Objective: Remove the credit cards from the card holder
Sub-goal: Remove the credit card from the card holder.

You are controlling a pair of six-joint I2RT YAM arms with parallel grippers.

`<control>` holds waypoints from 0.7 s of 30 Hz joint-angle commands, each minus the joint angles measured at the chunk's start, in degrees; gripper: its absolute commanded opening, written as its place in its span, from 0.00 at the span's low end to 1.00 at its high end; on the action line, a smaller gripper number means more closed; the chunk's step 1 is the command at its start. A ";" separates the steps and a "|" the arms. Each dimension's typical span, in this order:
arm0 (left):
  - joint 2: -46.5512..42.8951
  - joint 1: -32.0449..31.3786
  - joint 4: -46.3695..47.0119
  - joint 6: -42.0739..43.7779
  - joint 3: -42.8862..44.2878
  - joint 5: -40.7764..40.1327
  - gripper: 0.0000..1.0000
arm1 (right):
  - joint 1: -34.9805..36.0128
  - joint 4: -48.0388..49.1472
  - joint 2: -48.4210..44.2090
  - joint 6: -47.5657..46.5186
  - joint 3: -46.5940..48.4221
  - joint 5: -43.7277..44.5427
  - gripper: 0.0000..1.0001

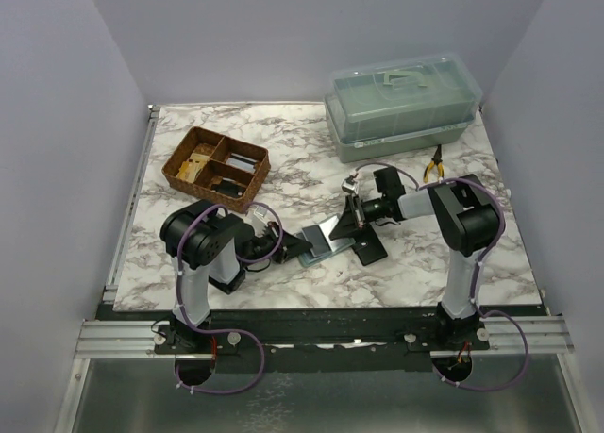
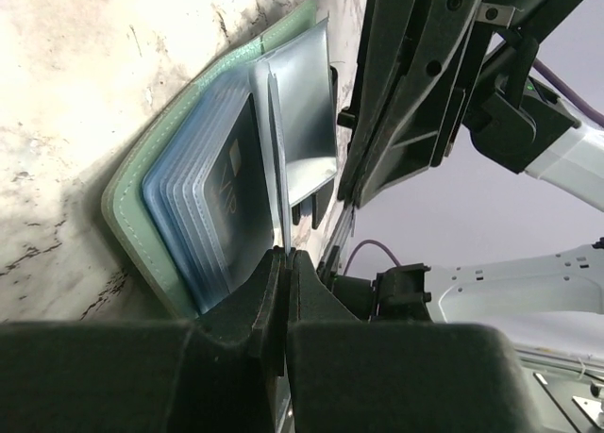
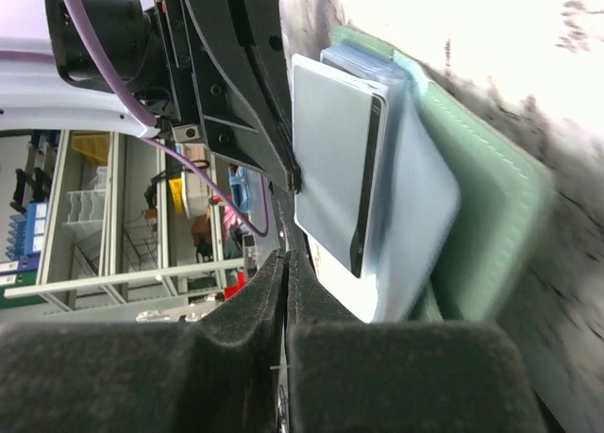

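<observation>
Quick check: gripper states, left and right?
Left gripper: closed, pinching a plastic sleeve of the card holder.
Right gripper: closed; whether it pinches anything cannot be told.

Marble table (image 1: 302, 155): wicker basket (image 1: 198, 193) back-left, lidded plastic box (image 1: 404, 108) back-right, pliers (image 1: 433, 162) beside box, open card holder (image 1: 326, 237) centre.

You see your right gripper (image 3: 286, 263), jaws pressed together, just beside a pale blue card (image 3: 335, 159) standing out of the open green card holder (image 3: 491, 216) on the bench (image 3: 472, 37).

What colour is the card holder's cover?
The card holder is sage green with pale stitching; left wrist view shows it best.
</observation>
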 commanded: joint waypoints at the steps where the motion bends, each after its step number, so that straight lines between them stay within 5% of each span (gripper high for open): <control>1: -0.95 0.11 9.25 -1.40 -0.03 -1.50 0.00 | 1.54 -2.88 0.49 -2.77 1.70 -0.50 0.11; 5: -3.63 0.13 9.31 -4.06 -1.02 -4.57 0.00 | 1.54 -4.16 -3.82 -6.18 2.00 0.25 0.29; 9: -5.16 0.11 9.32 -5.38 -0.51 -4.63 0.00 | 1.54 -3.27 -7.09 -6.79 0.79 2.69 0.34; 21: -14.16 -0.43 9.26 11.92 -0.20 2.10 0.00 | 1.54 -0.57 -9.27 -2.30 -0.15 3.12 0.48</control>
